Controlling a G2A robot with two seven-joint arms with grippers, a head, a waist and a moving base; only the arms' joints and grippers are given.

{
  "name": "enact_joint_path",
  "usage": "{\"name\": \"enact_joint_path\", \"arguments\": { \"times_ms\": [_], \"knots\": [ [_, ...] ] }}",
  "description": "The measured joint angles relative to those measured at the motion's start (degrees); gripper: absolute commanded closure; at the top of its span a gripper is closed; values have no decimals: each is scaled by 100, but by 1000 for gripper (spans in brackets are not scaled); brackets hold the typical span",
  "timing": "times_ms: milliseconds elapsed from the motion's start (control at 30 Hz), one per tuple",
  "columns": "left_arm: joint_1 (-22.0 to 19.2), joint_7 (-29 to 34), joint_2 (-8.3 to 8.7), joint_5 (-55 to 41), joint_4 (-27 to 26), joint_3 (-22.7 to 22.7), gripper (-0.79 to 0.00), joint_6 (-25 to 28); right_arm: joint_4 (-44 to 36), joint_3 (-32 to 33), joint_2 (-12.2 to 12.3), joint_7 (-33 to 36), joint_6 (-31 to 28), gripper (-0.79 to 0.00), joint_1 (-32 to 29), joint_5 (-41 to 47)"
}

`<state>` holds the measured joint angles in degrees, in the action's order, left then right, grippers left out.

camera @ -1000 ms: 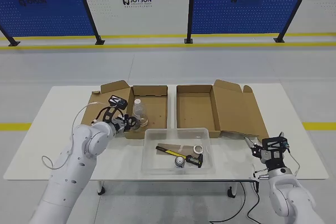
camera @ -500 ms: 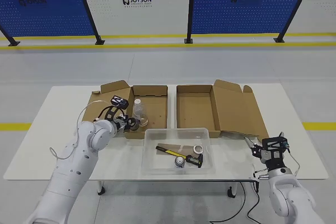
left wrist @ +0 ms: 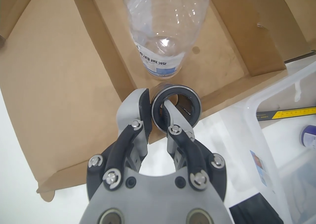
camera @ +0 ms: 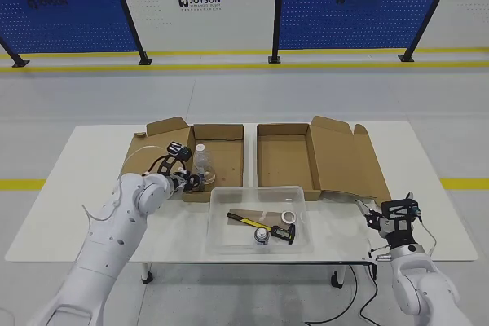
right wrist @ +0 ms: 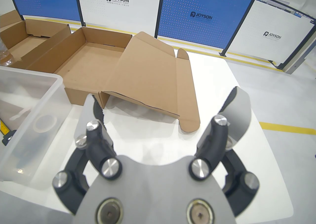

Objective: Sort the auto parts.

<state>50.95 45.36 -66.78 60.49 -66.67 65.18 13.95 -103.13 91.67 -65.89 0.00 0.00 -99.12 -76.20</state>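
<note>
My left gripper (left wrist: 156, 108) is shut on a black ring bearing (left wrist: 177, 103), one finger through its bore and one outside its rim. It holds the bearing over the near wall of the left cardboard box (left wrist: 74, 66), just in front of a clear plastic bottle (left wrist: 167, 24) standing inside. From above, the left gripper (camera: 191, 179) sits at that box's (camera: 220, 134) front left corner beside the bottle (camera: 202, 161). My right gripper (right wrist: 163, 108) is open and holds nothing, over the table's right front near the clear bin (right wrist: 29, 101); the top view places the right gripper (camera: 389, 213) there too.
The clear bin (camera: 257, 196) at the table's front middle holds a yellow ruler (camera: 246, 218), a white ring (camera: 288, 217) and dark parts (camera: 281, 234). The right cardboard box (camera: 287, 159) lies open with its lid flap (camera: 346, 159) folded out toward my right gripper.
The left arm has carried the bearing a little farther right and forward, closer to the bottle in the left box. The right arm has stayed still.
</note>
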Motion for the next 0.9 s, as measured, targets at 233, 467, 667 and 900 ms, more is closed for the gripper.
{"name": "enact_joint_path", "arguments": {
  "times_ms": [233, 467, 667, 900],
  "knots": [
    [-100, -123, -60, -75, 247, -156, -114, 13, 0, 0, 0, 0, 0, -785, 0, 0],
    [-179, -176, -93, -73, 379, -232, -157, 4, 0, 0, 0, 0, 0, -785, 0, 0],
    [-154, -171, -72, 20, 223, -172, -172, -27, 0, 0, 0, 0, 0, -785, 0, 0],
    [98, -167, 4, 40, -573, 94, -219, -114, 0, 0, 0, 0, 0, -785, 0, 0]
  ]
}}
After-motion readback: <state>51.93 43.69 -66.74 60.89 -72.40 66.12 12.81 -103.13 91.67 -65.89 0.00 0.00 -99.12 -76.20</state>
